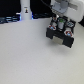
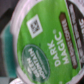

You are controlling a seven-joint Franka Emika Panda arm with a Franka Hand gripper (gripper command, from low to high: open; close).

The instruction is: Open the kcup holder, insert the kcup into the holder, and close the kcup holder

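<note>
Kcup (image 2: 47,47): fills nearly the whole wrist view, green lid toward the camera, "Dark Magic" lettering and a QR square legible. You can read it as sitting right at the jaws, directly under the wrist. Only one finger pad is visible, teal, at the left edge of the wrist view, so you cannot tell whether the jaws are clamped on the pod or slack around it.

Kcup holder (image 1: 61,34): black boxy unit, directly below the gripper (image 1: 61,21) in the exterior view. Small coloured tops show on or in it; too blurred to tell which slots are filled, or whether the drawer is pulled out.

Arm: white wrist comes down from the upper edge of the exterior view, over the holder.

White upright post (image 1: 25,11): well apart from the jaws, toward the exterior view's left. Not involved.

Table (image 1: 25,55): pale surface, nothing else near the jaws.

Judgement: you appear to be at the insert step, pod poised above the holder.

Risks from here:
- Pod tilted between the jaws; rim catches a slot edge and it lodges askew.
- Descent onto an occupied slot; pod rides on another and rolls off.
- Letting go too high; pod bounces out.
- Pressing down shifts the holder.
</note>
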